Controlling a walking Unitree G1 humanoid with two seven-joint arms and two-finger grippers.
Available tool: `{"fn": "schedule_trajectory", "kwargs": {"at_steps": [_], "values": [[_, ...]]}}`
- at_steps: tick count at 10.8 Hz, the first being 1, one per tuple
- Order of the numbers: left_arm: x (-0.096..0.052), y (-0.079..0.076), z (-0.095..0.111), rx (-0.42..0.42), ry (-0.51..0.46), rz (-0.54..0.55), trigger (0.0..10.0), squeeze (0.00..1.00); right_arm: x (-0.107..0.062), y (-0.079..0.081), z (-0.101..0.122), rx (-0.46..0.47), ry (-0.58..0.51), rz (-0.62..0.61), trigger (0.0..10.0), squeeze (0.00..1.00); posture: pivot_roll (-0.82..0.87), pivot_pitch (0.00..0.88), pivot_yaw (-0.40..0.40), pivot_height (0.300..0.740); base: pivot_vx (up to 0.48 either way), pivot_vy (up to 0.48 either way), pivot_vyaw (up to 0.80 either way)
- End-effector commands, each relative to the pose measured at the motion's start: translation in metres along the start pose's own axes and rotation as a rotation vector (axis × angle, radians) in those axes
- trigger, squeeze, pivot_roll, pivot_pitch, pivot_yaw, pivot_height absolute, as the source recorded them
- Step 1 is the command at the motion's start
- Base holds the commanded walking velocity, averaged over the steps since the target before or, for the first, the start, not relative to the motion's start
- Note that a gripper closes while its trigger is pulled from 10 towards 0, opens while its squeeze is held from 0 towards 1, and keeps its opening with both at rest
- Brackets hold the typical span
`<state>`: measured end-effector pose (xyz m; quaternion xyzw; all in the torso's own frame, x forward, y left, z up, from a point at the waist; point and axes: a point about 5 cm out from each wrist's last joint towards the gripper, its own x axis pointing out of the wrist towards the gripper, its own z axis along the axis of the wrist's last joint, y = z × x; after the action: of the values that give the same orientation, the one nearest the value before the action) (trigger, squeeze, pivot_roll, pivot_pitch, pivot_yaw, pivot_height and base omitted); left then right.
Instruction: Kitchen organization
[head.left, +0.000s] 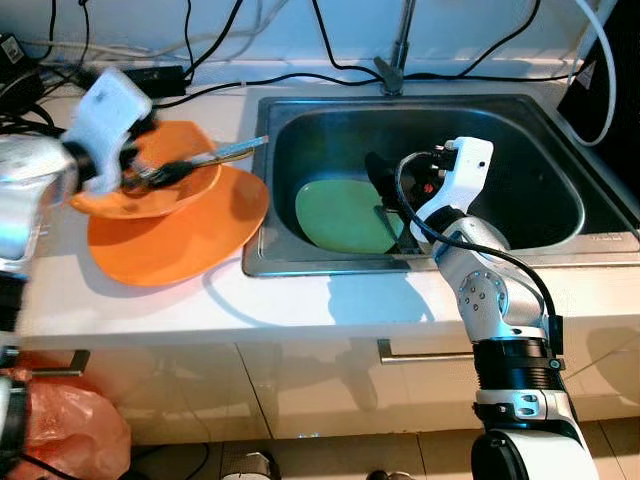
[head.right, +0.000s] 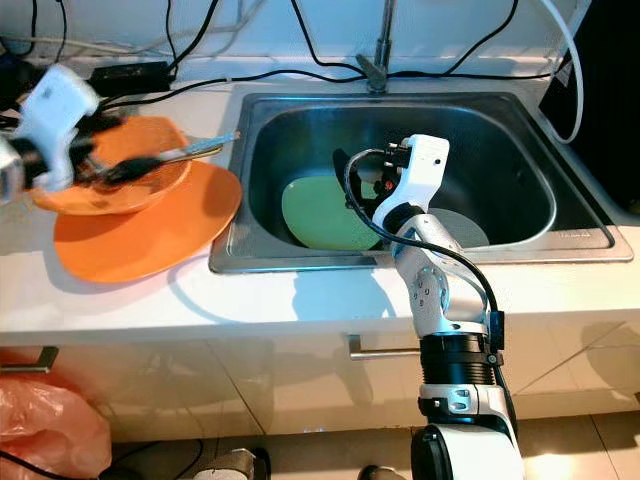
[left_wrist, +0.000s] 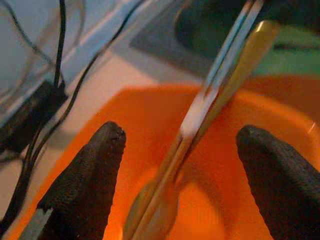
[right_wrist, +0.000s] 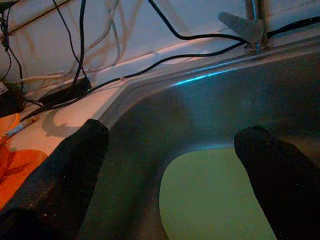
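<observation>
Right gripper (head.left: 385, 195), fingers apart, hangs inside sink (head.left: 560, 160) above green plate (head.left: 340, 215). Left gripper (head.left: 150, 172), fingers apart, straddles cutlery (left_wrist: 200, 125) in orange bowl (head.left: 175, 195), left of sink. Advised: centre on handles before closing.

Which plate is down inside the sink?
The green plate. It lies flat in the sink by the right hand; the orange plate sits on the counter.
</observation>
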<state>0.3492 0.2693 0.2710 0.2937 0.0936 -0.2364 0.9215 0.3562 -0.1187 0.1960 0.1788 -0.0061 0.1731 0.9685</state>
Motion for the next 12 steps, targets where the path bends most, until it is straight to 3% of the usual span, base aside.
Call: {"fn": "schedule_trajectory", "kwargs": {"at_steps": [1, 4, 5, 6, 7, 8, 11, 12], "values": [[-0.001, 0.002, -0.005, 0.022, 0.026, -0.005, 10.0, 0.0, -0.002, 0.002, 0.002, -0.012, -0.001, 0.001, 10.0, 0.0, 0.15, 0.087, 0.029, 0.74, 0.0, 0.0, 0.0], [0.004, 0.015, -0.019, 0.024, 0.059, 0.066, 10.0, 0.0, -0.002, 0.003, 0.001, -0.015, 0.001, 0.006, 10.0, 0.0, 0.15, 0.086, 0.03, 0.74, 0.0, 0.0, 0.0], [0.007, 0.013, -0.022, 0.008, 0.063, 0.047, 8.5, 0.0, -0.002, 0.003, 0.002, -0.016, -0.001, 0.004, 10.0, 0.0, 0.14, 0.086, 0.033, 0.74, 0.0, 0.0, 0.0], [0.009, 0.013, -0.025, 0.006, 0.071, 0.039, 3.9, 0.0, -0.002, 0.003, 0.003, -0.017, -0.003, 0.002, 10.0, 0.0, 0.14, 0.086, 0.034, 0.74, 0.0, 0.0, 0.0], [0.01, 0.012, -0.028, 0.007, 0.082, 0.025, 3.6, 0.0, -0.002, 0.003, 0.003, -0.017, -0.003, 0.001, 10.0, 0.0, 0.14, 0.086, 0.033, 0.74, 0.0, 0.0, 0.0], [0.012, 0.007, -0.036, 0.041, 0.125, -0.033, 9.8, 0.0, -0.002, 0.002, 0.004, -0.018, -0.004, -0.001, 10.0, 0.0, 0.14, 0.087, 0.032, 0.74, 0.0, 0.0, 0.0], [0.014, 0.011, -0.037, 0.046, 0.133, -0.01, 10.0, 0.0, -0.002, 0.002, 0.004, -0.019, -0.005, -0.007, 10.0, 0.0, 0.14, 0.085, 0.034, 0.74, 0.0, 0.0, 0.0], [0.013, 0.016, -0.035, 0.035, 0.124, 0.017, 4.5, 0.0, -0.002, 0.001, 0.004, -0.018, -0.005, -0.012, 10.0, 0.0, 0.14, 0.083, 0.035, 0.74, 0.0, 0.0, 0.0]]}}
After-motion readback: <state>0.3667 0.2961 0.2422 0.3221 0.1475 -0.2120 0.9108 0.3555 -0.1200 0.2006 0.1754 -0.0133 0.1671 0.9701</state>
